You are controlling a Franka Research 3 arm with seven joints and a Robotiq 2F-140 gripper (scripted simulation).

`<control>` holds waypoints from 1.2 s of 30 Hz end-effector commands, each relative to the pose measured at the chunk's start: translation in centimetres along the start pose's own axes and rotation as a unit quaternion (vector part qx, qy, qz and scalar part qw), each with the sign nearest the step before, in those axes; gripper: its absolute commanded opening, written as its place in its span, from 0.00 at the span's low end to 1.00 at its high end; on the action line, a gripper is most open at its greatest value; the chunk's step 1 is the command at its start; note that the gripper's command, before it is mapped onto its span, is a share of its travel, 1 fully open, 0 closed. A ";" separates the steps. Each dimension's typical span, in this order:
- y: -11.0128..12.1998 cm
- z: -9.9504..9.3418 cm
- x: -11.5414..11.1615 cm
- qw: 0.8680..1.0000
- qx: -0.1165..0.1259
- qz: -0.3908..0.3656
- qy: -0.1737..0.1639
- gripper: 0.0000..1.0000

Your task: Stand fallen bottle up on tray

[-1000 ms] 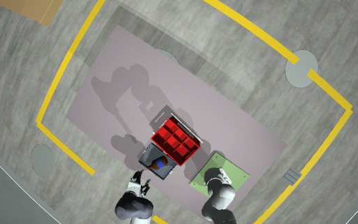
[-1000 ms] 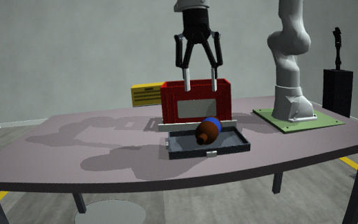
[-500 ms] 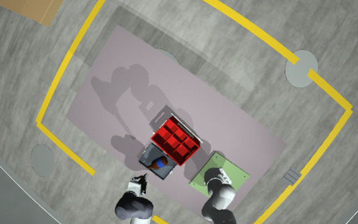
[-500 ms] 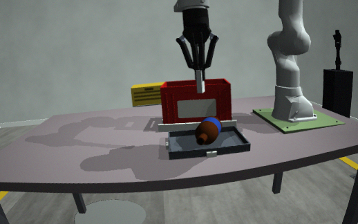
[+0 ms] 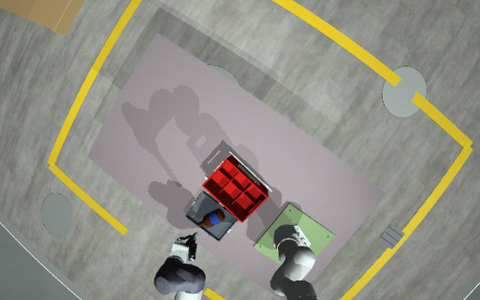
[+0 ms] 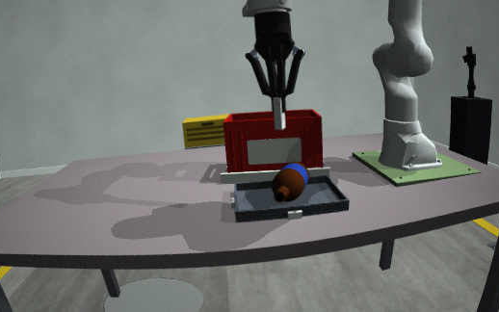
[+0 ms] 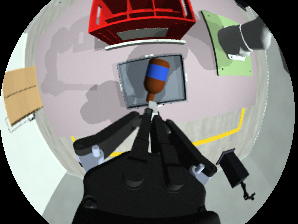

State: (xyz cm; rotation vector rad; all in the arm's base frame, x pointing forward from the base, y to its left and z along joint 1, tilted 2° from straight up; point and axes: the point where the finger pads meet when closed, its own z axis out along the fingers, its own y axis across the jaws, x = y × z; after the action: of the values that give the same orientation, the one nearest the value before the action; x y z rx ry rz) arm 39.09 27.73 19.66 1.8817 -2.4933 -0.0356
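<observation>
A brown bottle with a blue band [image 6: 290, 180] lies on its side in the dark grey tray [image 6: 290, 197], its neck pointing toward the table's front edge. It also shows in the top view [image 5: 213, 218] and in the wrist view [image 7: 156, 82]. The red crate [image 6: 273, 140] stands right behind the tray. My gripper [image 6: 278, 122] hangs well above the tray, fingers pressed together and empty, with nothing between them. In the wrist view the shut fingers [image 7: 152, 115] point down at the bottle's neck end.
The arm's base stands on a green plate [image 6: 415, 169] at the right of the table. A black stand [image 6: 470, 125] is at the far right. A yellow sign [image 6: 205, 131] sits behind the crate. The tray lies near the table's front edge.
</observation>
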 end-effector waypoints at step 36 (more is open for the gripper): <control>-0.1 -0.1 -0.2 0.847 0.021 -0.530 0.037 0.00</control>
State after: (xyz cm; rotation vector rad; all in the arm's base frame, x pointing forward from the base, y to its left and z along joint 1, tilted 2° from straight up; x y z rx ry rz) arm 39.08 27.95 19.75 2.7296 -1.4598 0.0939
